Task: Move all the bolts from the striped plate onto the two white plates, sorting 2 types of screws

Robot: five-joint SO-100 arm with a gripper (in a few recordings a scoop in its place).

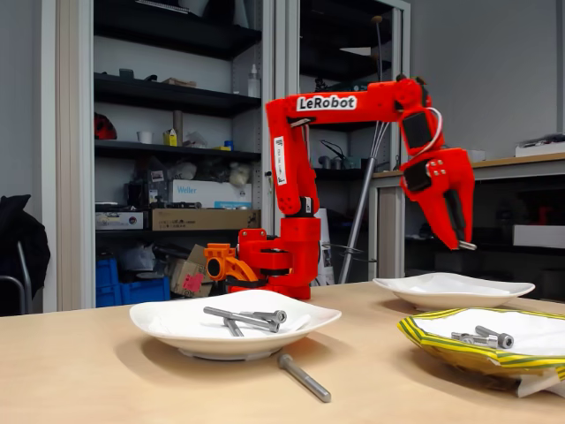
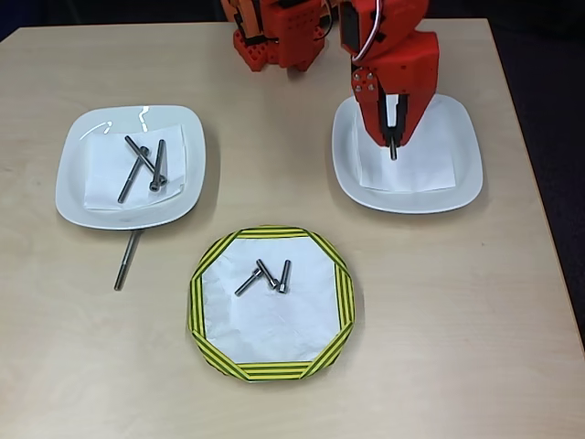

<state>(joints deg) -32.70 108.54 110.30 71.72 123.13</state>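
Observation:
My red gripper (image 2: pixel 393 137) (image 1: pixel 461 240) hangs above the right white plate (image 2: pixel 460 174) (image 1: pixel 494 290), shut on a short bolt (image 2: pixel 394 152) (image 1: pixel 468 246) that pokes out below the fingertips. That plate holds only a white paper sheet. On the left white plate (image 2: pixel 69 183) (image 1: pixel 159 322) lie three long bolts (image 2: pixel 146 165) (image 1: pixel 243 318). Three short bolts (image 2: pixel 267 275) (image 1: pixel 481 337) rest on the striped plate (image 2: pixel 271 370) (image 1: pixel 441 346), at the front right in the overhead view.
One long bolt (image 2: pixel 126 261) (image 1: pixel 305 377) lies on the bare table just in front of the left white plate. The arm's base (image 2: pixel 274 41) (image 1: pixel 274 265) stands at the table's far edge. Shelves and a bench fill the background.

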